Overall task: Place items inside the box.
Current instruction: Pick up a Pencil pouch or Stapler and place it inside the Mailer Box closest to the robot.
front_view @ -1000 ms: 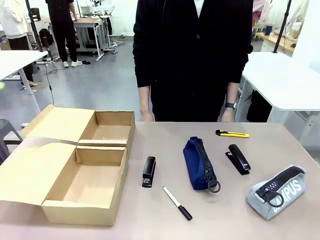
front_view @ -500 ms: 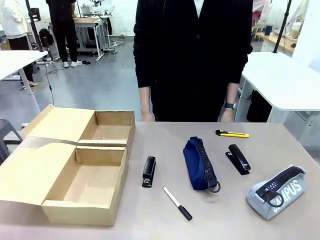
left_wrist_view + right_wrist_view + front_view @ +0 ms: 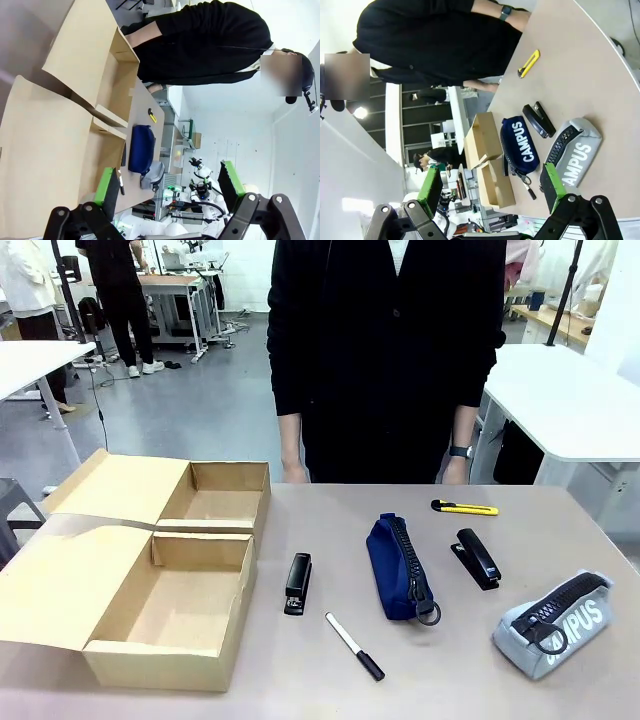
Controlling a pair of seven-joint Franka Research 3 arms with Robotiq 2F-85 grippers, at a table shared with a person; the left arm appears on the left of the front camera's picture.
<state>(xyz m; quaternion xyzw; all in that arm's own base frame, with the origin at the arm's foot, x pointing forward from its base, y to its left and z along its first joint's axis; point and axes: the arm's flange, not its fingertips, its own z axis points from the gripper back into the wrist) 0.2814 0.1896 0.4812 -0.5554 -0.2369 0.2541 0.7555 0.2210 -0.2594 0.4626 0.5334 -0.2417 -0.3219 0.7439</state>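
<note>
Front view: you are at the very start, and nothing is packed yet. The box [image 3: 170, 665] sits at the left of the surface [image 3: 300, 685], its flaps laid open and both compartments bare. Every item lies to its right. One black stapler [image 3: 298, 584] is just beside the box, with the marker [image 3: 354, 633] near it. The navy pouch [image 3: 402, 567] is in the middle, and a second stapler [image 3: 477, 558] and the yellow knife [image 3: 465, 508] lie farther right. The grey pouch [image 3: 555, 624] is near the right edge. The person [image 3: 390, 350] stands at the far side, arms down.

Left wrist view: your left end effector [image 3: 167, 200] is released, with nothing between its green pads, and it is well clear of the box.

Right wrist view: your right end effector [image 3: 491, 197] is likewise spread wide and empty, looking down on the pouches.

Your next move is probably a first pick. The stapler beside the box looks easiest for the left arm: come down, straddle its narrow width, clench, then lift it over the wall into a compartment.
</note>
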